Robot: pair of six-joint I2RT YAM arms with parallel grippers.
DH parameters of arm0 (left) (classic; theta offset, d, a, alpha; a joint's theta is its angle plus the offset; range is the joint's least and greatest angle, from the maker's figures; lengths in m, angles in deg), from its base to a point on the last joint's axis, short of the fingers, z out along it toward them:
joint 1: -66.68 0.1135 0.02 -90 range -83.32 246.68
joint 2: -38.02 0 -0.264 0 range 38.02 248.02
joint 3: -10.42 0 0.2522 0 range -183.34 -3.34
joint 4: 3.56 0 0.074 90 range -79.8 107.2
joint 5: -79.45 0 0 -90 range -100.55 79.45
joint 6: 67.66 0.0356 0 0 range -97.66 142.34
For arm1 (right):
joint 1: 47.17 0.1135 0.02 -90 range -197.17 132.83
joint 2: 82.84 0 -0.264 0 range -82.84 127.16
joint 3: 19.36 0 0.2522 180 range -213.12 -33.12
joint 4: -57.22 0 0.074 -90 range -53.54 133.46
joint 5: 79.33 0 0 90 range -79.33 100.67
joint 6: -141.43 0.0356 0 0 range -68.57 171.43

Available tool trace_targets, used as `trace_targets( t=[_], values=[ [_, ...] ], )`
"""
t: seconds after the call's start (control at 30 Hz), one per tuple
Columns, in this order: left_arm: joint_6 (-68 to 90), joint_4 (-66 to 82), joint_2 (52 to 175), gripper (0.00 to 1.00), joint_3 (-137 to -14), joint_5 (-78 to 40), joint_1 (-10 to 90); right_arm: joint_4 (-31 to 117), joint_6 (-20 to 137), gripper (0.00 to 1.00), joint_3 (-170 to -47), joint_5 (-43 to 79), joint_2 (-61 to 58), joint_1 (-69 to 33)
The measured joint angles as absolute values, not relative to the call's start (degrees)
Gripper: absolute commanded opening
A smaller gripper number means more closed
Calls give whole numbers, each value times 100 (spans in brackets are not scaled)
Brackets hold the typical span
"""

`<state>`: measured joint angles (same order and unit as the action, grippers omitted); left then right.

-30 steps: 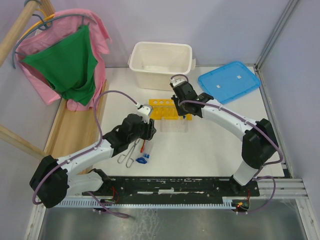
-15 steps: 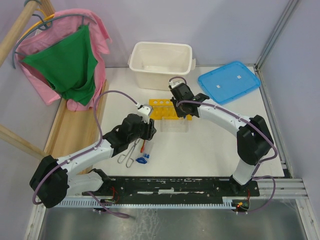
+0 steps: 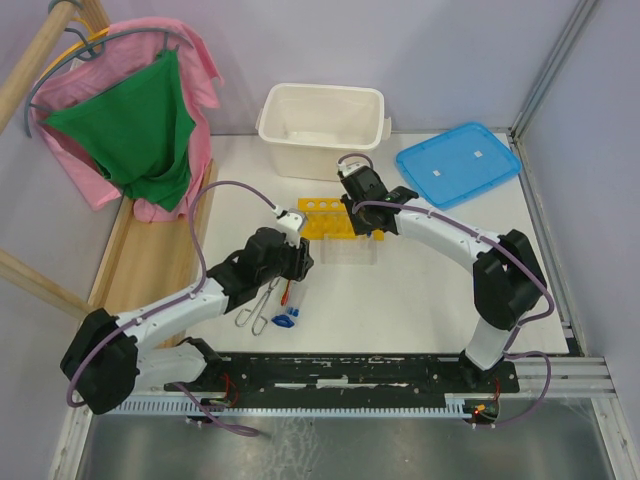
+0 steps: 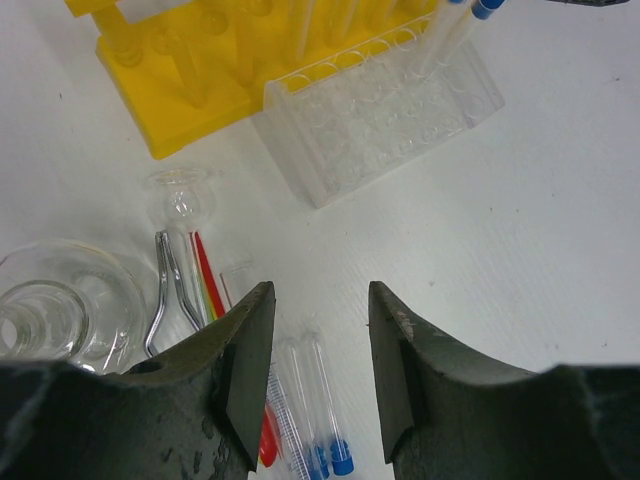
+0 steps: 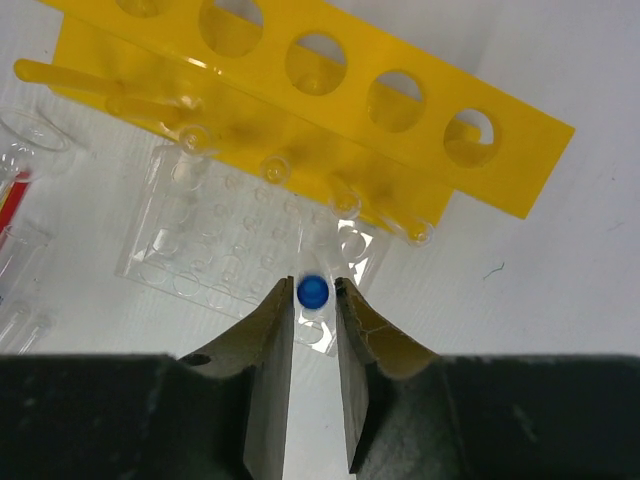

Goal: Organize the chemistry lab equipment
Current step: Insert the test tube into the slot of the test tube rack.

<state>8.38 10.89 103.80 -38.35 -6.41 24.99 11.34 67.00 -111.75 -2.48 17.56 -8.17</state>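
Note:
The yellow test-tube rack [image 3: 333, 218] stands mid-table, with a clear tube tray [image 3: 350, 254] in front of it. My right gripper [image 3: 362, 222] hangs over the tray's right end. In the right wrist view it [image 5: 313, 300] is opening around a blue-capped tube [image 5: 313, 291] that stands upright over the tray [image 5: 215, 262]. My left gripper [image 4: 318, 310] is open and empty above two blue-capped tubes [image 4: 325, 400] lying on the table. Metal tongs [image 4: 168, 290], a thin red rod [image 4: 207, 272], a large glass flask [image 4: 55, 300] and a small flask [image 4: 181, 196] lie to its left.
A large white tub [image 3: 322, 118] stands at the back centre. A flat blue lid [image 3: 458, 162] lies at the back right. Pink and green cloth [image 3: 140, 125] hangs on a wooden frame at the left, beside a wooden ledge.
My right gripper has shifted slightly down over the clear tray, then held still. The left arm has not moved.

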Motion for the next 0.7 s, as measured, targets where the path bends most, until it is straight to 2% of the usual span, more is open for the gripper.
trace_targets(
  t=[0.2, 0.33, 0.57, 0.7],
  values=[
    [838, 1089, 10463, 50, -3844, -670, 2499, 1167, 6703, 34, -11173, -226, 1719, -797],
    [836, 1098, 10515, 39, -3863, -685, 2499, 1174, 6707, 34, -11081, -187, 1408, -758],
    [834, 1389, 10992, 28, -4263, -1041, 2499, 1272, 6856, 34, -10384, -283, 36, -723],
    [751, 1690, 11540, 26, -4565, -1332, 2499, 1283, 7013, 34, -9726, -456, -716, -714]
  ],
)
